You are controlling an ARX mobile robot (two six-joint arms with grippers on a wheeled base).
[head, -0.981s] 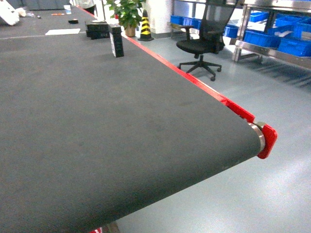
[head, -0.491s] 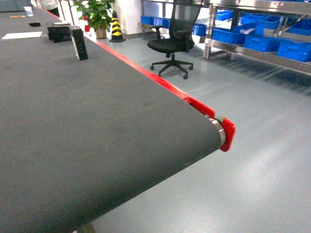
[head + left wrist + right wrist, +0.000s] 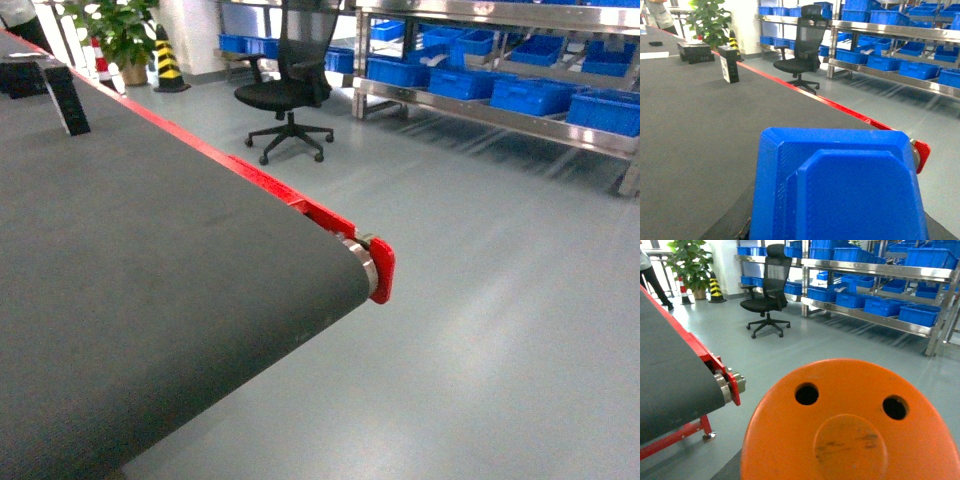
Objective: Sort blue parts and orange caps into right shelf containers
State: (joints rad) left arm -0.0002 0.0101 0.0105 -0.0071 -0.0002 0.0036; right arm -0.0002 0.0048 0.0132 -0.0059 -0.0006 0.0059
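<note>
A blue part (image 3: 840, 190) fills the lower left wrist view, close to the camera and above the dark conveyor belt (image 3: 700, 125); it hides my left gripper's fingers, which hold it. An orange cap (image 3: 850, 425) with two round holes fills the lower right wrist view, hanging over the grey floor; my right gripper holds it, its fingers hidden behind it. Blue shelf containers (image 3: 530, 95) sit on a steel shelf at the upper right, also in the wrist views (image 3: 920, 315) (image 3: 917, 70). Neither gripper shows in the head view.
The belt (image 3: 150, 280) ends at a red end cap (image 3: 382, 270) with a roller. A black office chair (image 3: 285, 95) stands on the open grey floor between belt and shelf. A black box (image 3: 65, 100) stands on the belt; a traffic cone (image 3: 165, 60) and a plant (image 3: 125, 30) are behind.
The head view has swung to the right: the belt's end has slid left in the view and the shelf with blue containers has come further in.
</note>
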